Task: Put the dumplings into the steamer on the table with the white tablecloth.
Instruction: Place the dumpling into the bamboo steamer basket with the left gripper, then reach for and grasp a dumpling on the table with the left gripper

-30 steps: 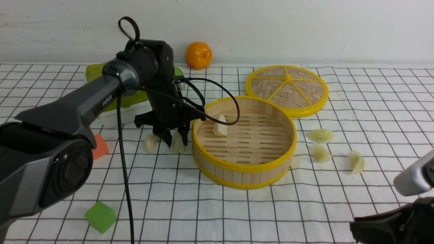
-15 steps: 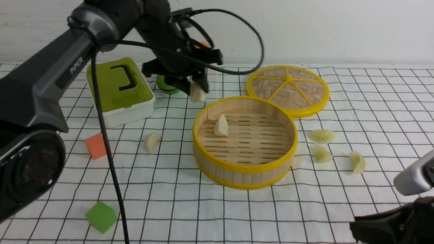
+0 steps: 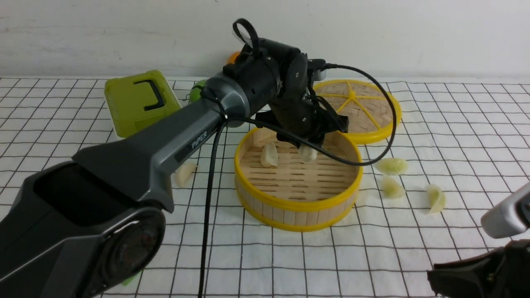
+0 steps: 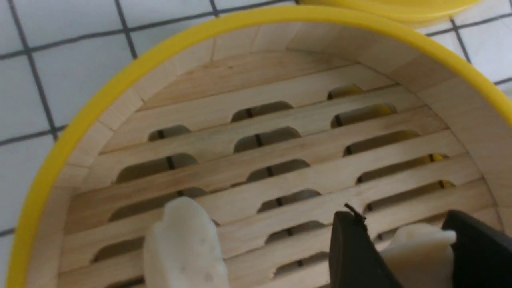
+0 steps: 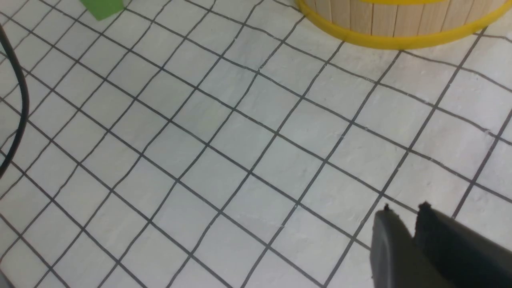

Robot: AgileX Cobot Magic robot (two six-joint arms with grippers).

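From where I stand, the left gripper (image 3: 308, 149) hangs over the round bamboo-slat steamer with yellow rims (image 3: 298, 205). Its black jaws are clamped on one small cream-white crescent dumpling (image 4: 418, 244), low above the slatted floor. A second dumpling (image 3: 269, 155) lies inside the basket. A lone dumpling (image 3: 185, 172) sits on the white tablecloth with the black grid (image 3: 290, 256) to the left of the steamer, and three dumplings (image 3: 392, 187) lie to its right. These toys look light, smooth and a little soft, so I judge that a gentle pinch across the thick middle is safer than one at the thin tips. The right gripper (image 5: 404, 218) stays well above the cloth, with fingers slightly open and holding nothing.
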